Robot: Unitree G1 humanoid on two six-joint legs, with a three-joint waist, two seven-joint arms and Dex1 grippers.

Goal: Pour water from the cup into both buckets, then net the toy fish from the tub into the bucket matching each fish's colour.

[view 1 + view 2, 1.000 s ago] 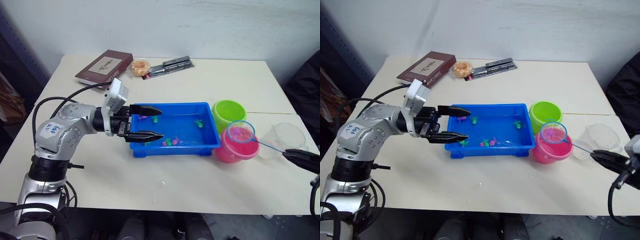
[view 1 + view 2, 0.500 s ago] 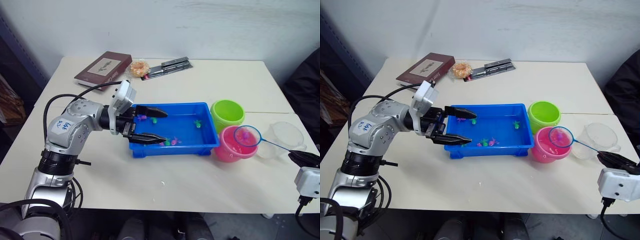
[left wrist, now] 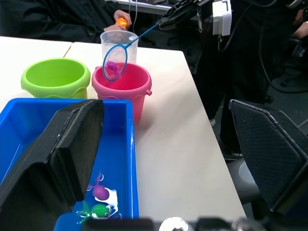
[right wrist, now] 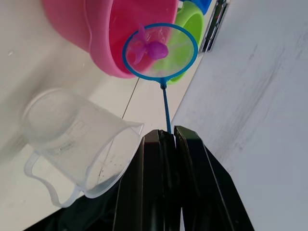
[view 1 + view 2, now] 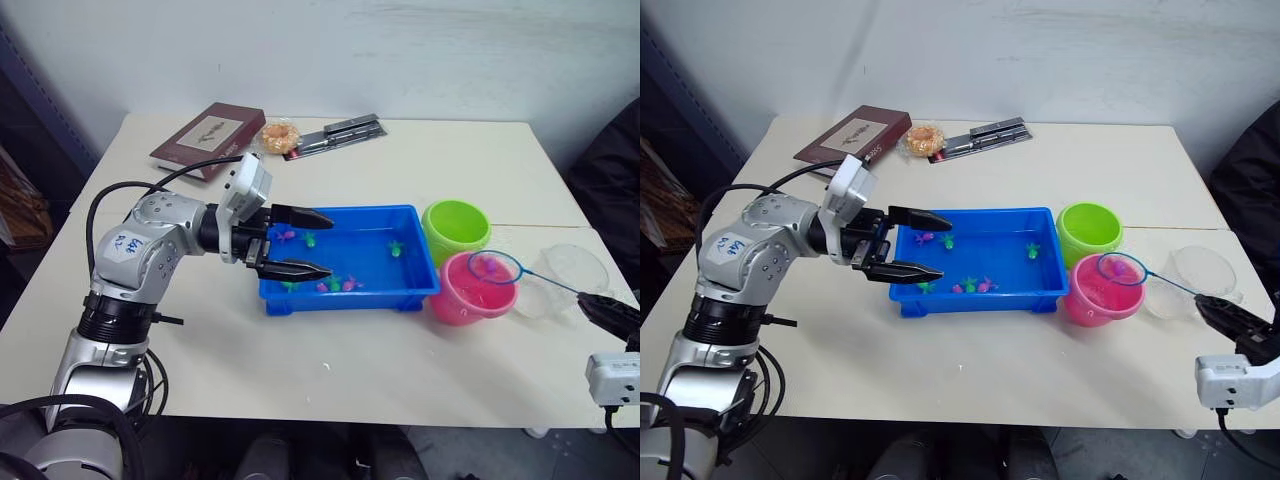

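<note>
A pale table (image 5: 300,380) holds one blue tub (image 5: 345,256), two buckets, one clear cup (image 5: 570,272) and one small net (image 5: 496,267). The green bucket (image 5: 456,227) stands just beyond the pink bucket (image 5: 470,290), both just beside the tub's right end; the cup stands to the right of the pink one.

In the tub, several tiny fish (image 5: 335,285) lie in shallow water, some pink and some green; an exact count cannot be made. Most sit near the front wall, with a few toward the back.

The left gripper (image 5: 305,243) hovers over the tub's left end with its fingers spread wide, holding nothing. The right gripper (image 5: 1230,318) is clamped on the net's thin blue handle, and the blue hoop hangs over the pink bucket.

The right wrist view shows one pink fish (image 4: 153,49) lying in the net, hard to make out from the head views. The left wrist view shows an orange object (image 3: 122,22) behind the cup, held in a person's hand.

At the table's far edge lie a book (image 5: 208,137), a wrapped snack (image 5: 280,134) and dark packets (image 5: 338,134).
</note>
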